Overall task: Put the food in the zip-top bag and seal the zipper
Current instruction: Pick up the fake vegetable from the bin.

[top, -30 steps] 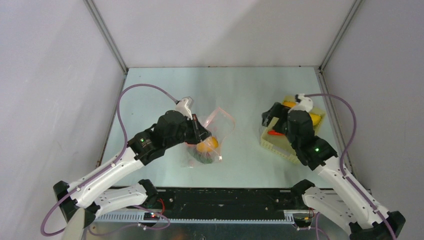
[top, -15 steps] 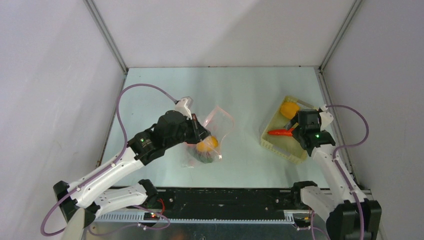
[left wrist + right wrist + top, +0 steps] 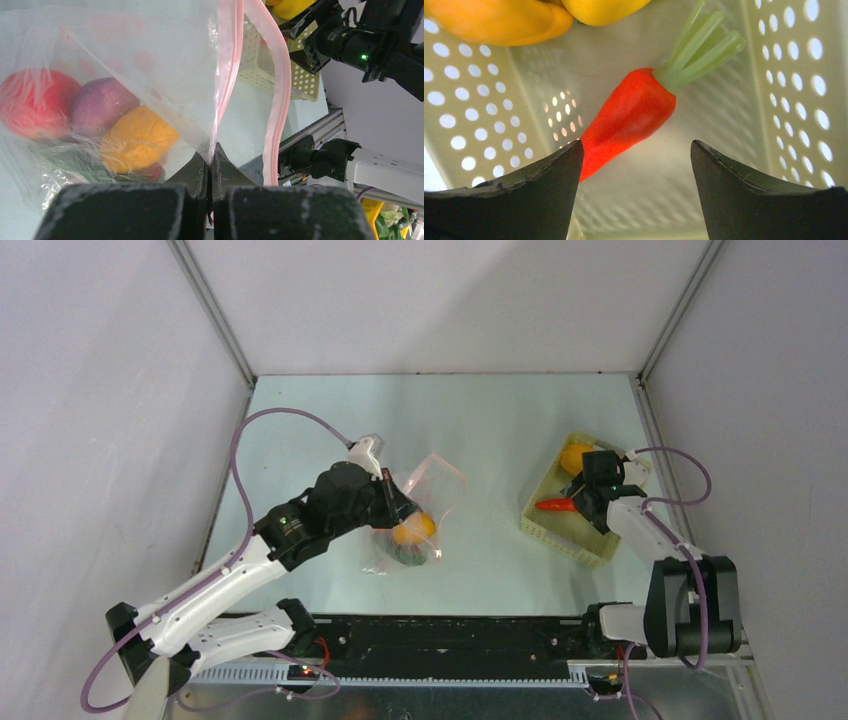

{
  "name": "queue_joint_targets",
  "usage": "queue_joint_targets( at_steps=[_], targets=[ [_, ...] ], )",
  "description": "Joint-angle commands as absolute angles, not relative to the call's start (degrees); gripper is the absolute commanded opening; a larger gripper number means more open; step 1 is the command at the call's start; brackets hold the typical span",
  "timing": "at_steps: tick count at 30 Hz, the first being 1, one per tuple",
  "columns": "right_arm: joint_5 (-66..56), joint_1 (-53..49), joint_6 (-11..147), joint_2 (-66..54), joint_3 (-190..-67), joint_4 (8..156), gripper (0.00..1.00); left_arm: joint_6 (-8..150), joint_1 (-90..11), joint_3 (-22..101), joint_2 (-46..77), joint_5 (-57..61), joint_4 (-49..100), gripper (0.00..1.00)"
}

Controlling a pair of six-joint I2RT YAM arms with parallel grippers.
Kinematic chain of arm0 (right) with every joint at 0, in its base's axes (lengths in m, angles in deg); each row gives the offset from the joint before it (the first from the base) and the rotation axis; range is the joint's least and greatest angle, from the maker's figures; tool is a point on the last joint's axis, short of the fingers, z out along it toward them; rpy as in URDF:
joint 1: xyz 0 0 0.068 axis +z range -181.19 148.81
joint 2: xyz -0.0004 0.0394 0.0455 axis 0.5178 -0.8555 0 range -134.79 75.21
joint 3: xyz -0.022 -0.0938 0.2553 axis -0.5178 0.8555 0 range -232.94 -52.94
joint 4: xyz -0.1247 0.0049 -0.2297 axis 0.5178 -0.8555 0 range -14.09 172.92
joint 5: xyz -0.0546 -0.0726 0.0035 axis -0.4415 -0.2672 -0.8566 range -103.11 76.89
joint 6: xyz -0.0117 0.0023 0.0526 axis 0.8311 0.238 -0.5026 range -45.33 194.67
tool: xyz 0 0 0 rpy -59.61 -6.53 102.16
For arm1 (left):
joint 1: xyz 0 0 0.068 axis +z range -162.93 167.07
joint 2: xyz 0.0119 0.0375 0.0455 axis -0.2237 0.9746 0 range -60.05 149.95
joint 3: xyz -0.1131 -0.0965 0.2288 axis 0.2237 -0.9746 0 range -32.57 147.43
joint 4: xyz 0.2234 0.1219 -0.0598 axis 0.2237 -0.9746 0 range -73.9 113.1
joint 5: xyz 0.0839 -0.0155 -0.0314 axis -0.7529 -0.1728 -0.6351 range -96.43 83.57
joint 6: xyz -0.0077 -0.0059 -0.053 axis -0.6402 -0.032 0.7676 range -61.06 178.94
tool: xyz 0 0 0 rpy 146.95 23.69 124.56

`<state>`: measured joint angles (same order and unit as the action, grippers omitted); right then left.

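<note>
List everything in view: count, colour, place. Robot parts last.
zip-top bag: one, clear with pink dots, table left of centre, mouth open
zipper: one, pink, along the bag's mouth
bagged food: at least four; red pepper, purple onion, bagged orange pepper, green vegetable
basket: one, pale yellow, table right
basket food: three; red carrot, loose orange pepper, yellow pepper
table: one, pale green
left gripper: black, shut on bag edge
right gripper: black, open, astride the carrot
</note>
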<state>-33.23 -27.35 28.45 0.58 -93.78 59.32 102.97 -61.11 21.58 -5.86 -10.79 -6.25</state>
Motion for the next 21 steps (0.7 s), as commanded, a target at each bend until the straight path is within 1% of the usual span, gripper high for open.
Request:
queue_joint_targets(
  at_steps=[1, 11, 12, 13, 14, 16, 17, 18, 21],
  targets=[
    [-35.7, -27.8, 24.7, -2.3, -93.8, 64.4, 0.8, 102.8, -60.7, 20.9, -7.1, -12.4, -5.9, 0.0],
    [-35.2, -28.4, 22.4, -7.4, -93.8, 66.3, 0.68, 102.8, -60.7, 20.8, -7.5, -12.3, -6.0, 0.0],
    [-35.1, -28.5, 22.3, -7.5, -93.8, 66.5, 0.62, 102.9, -60.7, 20.7, -7.8, -12.4, -6.0, 0.0],
    [-34.7, -28.5, 22.2, -7.6, -93.8, 66.8, 0.57, 102.9, -60.7, 20.7, -7.9, -12.6, -6.0, 0.0],
    [-34.5, -28.7, 22.1, -7.7, -93.7, 67.0, 0.47, 103.0, -60.7, 20.7, -8.1, -12.7, -6.1, 0.0],
    [-34.4, -28.8, 21.7, -7.7, -93.7, 67.3, 0.37, 103.2, -60.7, 20.5, -8.4, -13.1, -6.2, 0.0],
    [-34.3, -28.8, 21.6, -7.4, -93.7, 67.2, 0.35, 103.2, -60.7, 20.4, -8.5, -13.1, -6.2, 0.0],
    [-34.2, -28.8, 21.6, -7.1, -93.6, 67.2, 0.29, 103.2, -60.7, 20.4, -8.5, -13.1, -6.2, 0.0],
    [-34.4, -28.9, 21.7, -5.9, -93.5, 66.8, 0.23, 103.2, -60.7, 20.3, -8.6, -13.1, -6.1, 0.0]
  ],
)
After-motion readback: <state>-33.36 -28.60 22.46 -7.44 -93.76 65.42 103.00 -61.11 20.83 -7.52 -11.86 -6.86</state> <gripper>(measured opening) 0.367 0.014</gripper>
